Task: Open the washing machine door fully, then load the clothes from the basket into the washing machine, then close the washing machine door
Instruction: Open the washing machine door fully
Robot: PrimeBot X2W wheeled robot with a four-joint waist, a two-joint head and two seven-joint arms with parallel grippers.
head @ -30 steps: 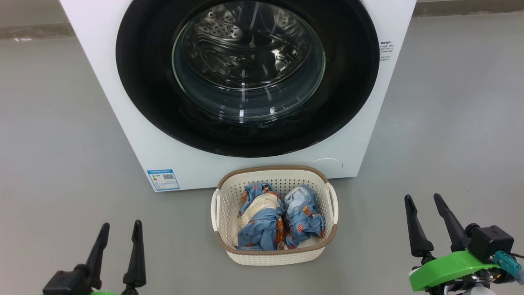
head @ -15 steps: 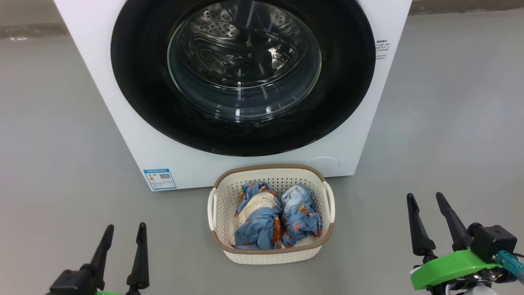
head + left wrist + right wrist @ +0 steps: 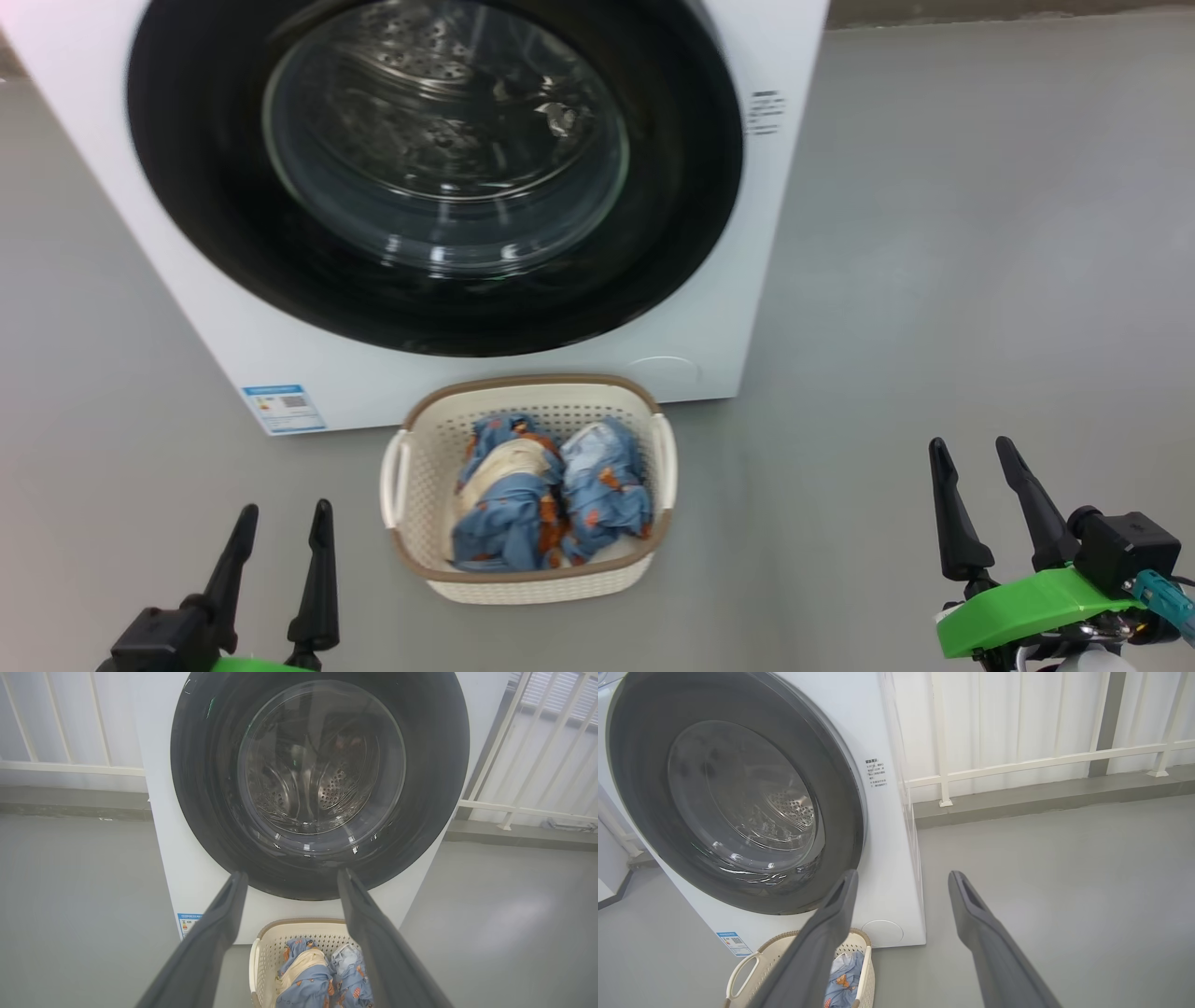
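1. The washing machine [image 3: 233,308] – a white front-loader on the grey floor [image 3: 934,280]; it takes the upper left of the head view; a small blue label [image 3: 283,408] sits at the lower left corner of its front and a round cap [image 3: 663,369] at the lower right.
2. The washing machine door [image 3: 672,187] lies shut against the front; its glossy black rim is whole all round; the perforated steel drum [image 3: 420,84] shows through the clear glass bowl.
3. The basket [image 3: 527,385] stands on the floor just in front of the machine, below the door's lower rim; it is upright, with 1 handle on each side; I cannot tell whether it touches the machine.
4. The clothes [image 3: 551,495] are 2 bundles side by side inside the basket, blue with orange-brown print; the left one shows a cream fold, the right one a pale patch.
5. The left gripper [image 3: 285,509] is at the lower left of the head view with its fingers pointing up; the 2 fingers stand apart with nothing between them; it hangs over bare floor, to the left of the basket and clear of it; in the left wrist view the fingers frame the door's lower rim and the basket.
6. The right gripper [image 3: 969,442] is at the lower right, on a green bracket [image 3: 1027,607]; its fingers are parted and empty – well apart from the basket and the machine.
7. A white railing [image 3: 1041,760] runs along the wall behind the machine.
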